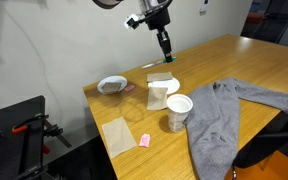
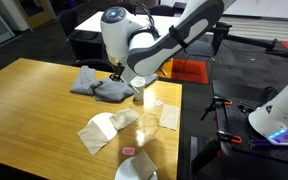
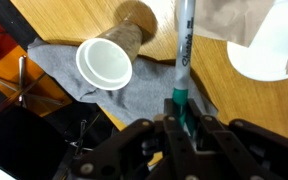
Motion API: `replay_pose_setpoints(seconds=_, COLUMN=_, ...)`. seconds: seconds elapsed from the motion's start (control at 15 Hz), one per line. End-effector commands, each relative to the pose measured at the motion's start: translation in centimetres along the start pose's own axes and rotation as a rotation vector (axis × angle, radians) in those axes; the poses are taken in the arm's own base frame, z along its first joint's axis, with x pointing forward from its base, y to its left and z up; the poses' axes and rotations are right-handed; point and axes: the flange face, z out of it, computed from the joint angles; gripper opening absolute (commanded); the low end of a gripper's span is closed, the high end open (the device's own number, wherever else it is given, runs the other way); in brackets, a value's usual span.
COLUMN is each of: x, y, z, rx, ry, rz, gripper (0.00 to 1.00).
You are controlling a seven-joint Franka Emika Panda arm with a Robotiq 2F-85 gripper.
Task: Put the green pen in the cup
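My gripper (image 1: 164, 42) hangs high above the far part of the wooden table, shut on the green pen (image 1: 167, 55), which sticks out sideways from the jaws. In the wrist view the jaws (image 3: 180, 125) clamp the pen's green end (image 3: 178, 100), and its grey barrel runs away from them. The white paper cup (image 1: 178, 110) stands upright near the front edge, beside the grey cloth. It is some way from the gripper. In the wrist view the cup (image 3: 105, 63) lies left of the pen, open mouth facing the camera. It also shows in an exterior view (image 2: 138, 87).
A grey cloth (image 1: 229, 112) lies next to the cup. Two white plates (image 1: 112, 85) (image 1: 170, 85) and tan paper napkins (image 1: 157, 95) sit behind the cup. A tan napkin (image 1: 118, 135) and a small pink block (image 1: 145, 140) lie near the table's front corner.
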Motion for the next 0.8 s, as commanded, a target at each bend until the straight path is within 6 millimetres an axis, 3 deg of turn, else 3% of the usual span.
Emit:
replay_pose_setpoints(seconds=0.0, x=-0.1, y=-0.1, z=0.0, rx=-0.069, ry=0.090, rz=0.118, gripper=0.04)
replay_pose_setpoints(seconds=0.73, x=-0.6, y=0.1, z=1.6, rx=-0.372, ry=0.407, rz=0.496, gripper=0.04)
